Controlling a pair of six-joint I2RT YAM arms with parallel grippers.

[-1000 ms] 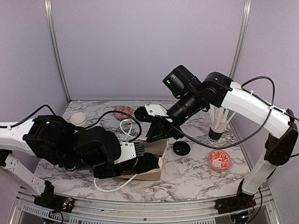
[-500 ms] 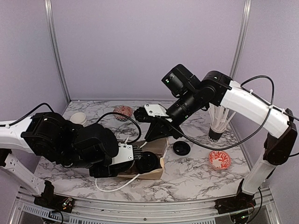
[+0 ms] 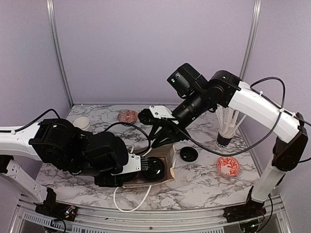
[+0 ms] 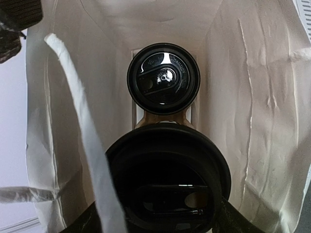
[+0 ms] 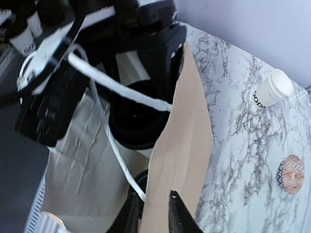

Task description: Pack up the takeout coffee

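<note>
Left wrist view, interior of one paper bag (image 4: pixel 252 97): walls pale, matt, creased in long vertical wrinkles, with a twisted white cord handle (image 4: pixel 82 131) hanging across the left side. Item one, far coffee cup (image 4: pixel 163 78), sits deep in the bag. It has a round glossy black lid with a raised rim and moulded sip slot, and a sliver of pale body shows below. Item two, near coffee cup (image 4: pixel 167 179), sits just in front of the first, its matching black lid filling the lower frame. The left gripper (image 4: pixel 164 221) clasps it, one dark finger at each side of the lid. Top external view: the bag's outside is kraft brown, and it sits open on a grey-veined marble-pattern table (image 3: pixel 204 182). The right gripper (image 3: pixel 163 138) is opening to let go of the bag's upper rim, the brown panel loose between its two black fingers. Also on the table: loose black lid (image 3: pixel 188 154), flat, just right of the bag; dark cup of white sticks (image 3: pixel 225 138); red-patterned bowl (image 3: pixel 228 166) at the right; second red-patterned bowl (image 3: pixel 128 116) at the back; white unlidded cup (image 3: pixel 81 123), far left, well apart from the bag.
</note>
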